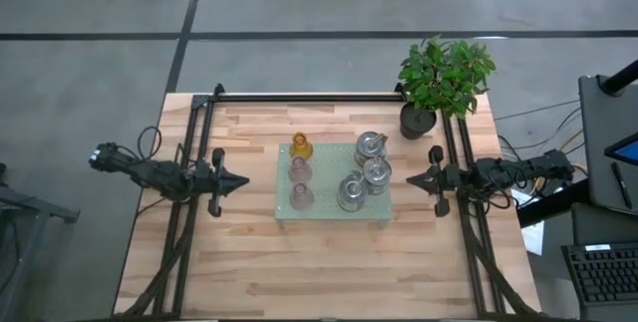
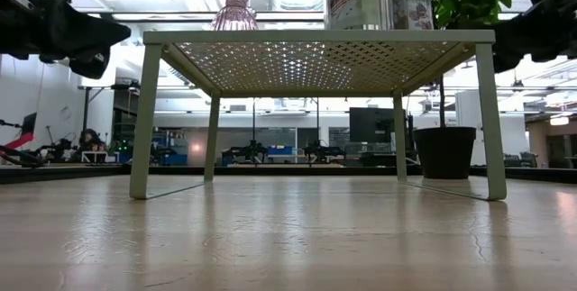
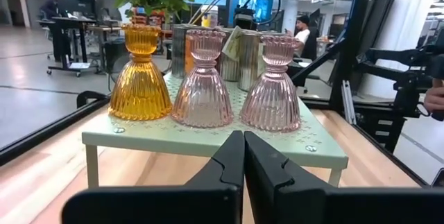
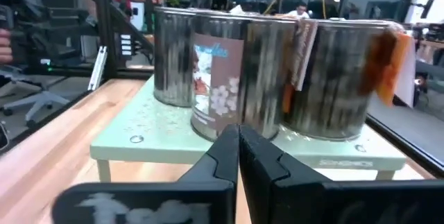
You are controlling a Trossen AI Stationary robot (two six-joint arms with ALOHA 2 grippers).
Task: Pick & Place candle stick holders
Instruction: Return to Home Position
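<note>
A pale green tray (image 1: 329, 214) on four legs stands mid-table. On its left part, an amber holder (image 3: 140, 75) and two pink holders (image 3: 202, 78) (image 3: 272, 82) stand upright in a row on their flared bases. On its right part stand three silvery holders (image 4: 173, 57) (image 4: 236, 78) (image 4: 333, 78). My left gripper (image 1: 242, 181) is shut, level, left of the tray and clear of it; its own view shows the closed fingers (image 3: 243, 135). My right gripper (image 1: 411, 177) is shut, level, right of the tray, touching nothing (image 4: 238, 130).
A potted green plant (image 1: 439, 78) stands at the table's far right corner, behind my right arm. Black frame rails (image 1: 299, 96) run along the far edge and both sides. Bare wood (image 1: 329, 272) lies between the tray and the near edge.
</note>
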